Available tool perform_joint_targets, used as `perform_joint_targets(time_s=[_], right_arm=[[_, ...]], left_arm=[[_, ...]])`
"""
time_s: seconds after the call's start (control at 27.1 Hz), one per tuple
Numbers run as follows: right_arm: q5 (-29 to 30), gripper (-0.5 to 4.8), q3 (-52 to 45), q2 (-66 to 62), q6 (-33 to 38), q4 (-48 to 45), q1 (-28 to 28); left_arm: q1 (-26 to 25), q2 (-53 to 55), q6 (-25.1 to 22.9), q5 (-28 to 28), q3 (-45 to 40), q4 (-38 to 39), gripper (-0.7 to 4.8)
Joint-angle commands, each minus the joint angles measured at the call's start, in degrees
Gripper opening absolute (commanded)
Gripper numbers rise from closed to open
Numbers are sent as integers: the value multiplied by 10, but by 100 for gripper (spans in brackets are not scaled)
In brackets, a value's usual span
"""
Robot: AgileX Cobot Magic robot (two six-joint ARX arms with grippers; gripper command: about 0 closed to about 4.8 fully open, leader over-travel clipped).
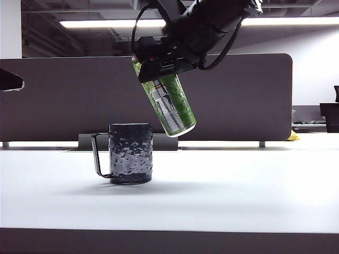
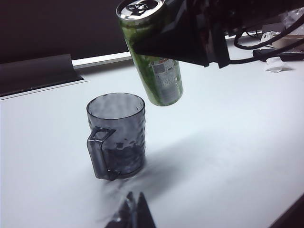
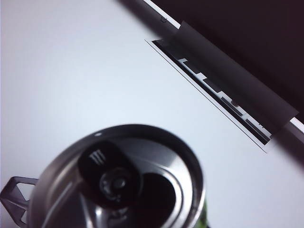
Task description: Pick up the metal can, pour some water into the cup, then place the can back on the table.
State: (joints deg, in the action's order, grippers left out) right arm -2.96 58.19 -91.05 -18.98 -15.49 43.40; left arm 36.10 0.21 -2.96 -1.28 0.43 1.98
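table: cup | right gripper clamps tilted metal can above | left gripper unclear

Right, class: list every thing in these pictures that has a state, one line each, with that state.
metal can: lifted off the table, tilted, top end uppermost, no stream visible.
cup: upright on the table, handle on the side away from the can.
right gripper: jaws clamped on the can's upper part.
left gripper: well above the table, holding nothing visible.

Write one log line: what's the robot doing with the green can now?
right tool: holds metal can, tilted, in air beside cup | water: none seen | left tool: raised, near cup, idle
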Motion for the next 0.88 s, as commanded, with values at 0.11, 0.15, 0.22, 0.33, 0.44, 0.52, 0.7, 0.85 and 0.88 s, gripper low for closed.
perform_joint_targets(time_s=[0.11, 0.15, 0.22, 0.33, 0.44, 0.52, 0.7, 0.85, 0.88], right_arm=[[1, 233, 7, 1, -6, -24, 5], [1, 233, 7, 1, -6, -24, 5], [1, 233, 7, 1, -11, -24, 5], [-1, 233, 8, -2, -17, -23, 5], [-1, 233, 8, -5, -23, -23, 6], [-1, 233, 8, -5, -23, -23, 6], [-14, 233, 8, -5, -39, -25, 5], [-14, 233, 8, -6, -40, -28, 5], [-14, 233, 8, -8, -40, -29, 5]], left_arm=[[-1, 0, 0, 0, 1, -8, -5], [-1, 0, 0, 0, 1, -8, -5], [-1, 0, 0, 0, 1, -8, -5], [-1, 0, 0, 0, 1, -8, -5], [-1, 0, 0, 0, 1, -8, -5], [-1, 0, 0, 0, 1, -8, -5], [-1, 0, 0, 0, 1, -8, -5], [-1, 0, 0, 0, 1, -8, -5], [-1, 0, 0, 0, 1, -8, -5]])
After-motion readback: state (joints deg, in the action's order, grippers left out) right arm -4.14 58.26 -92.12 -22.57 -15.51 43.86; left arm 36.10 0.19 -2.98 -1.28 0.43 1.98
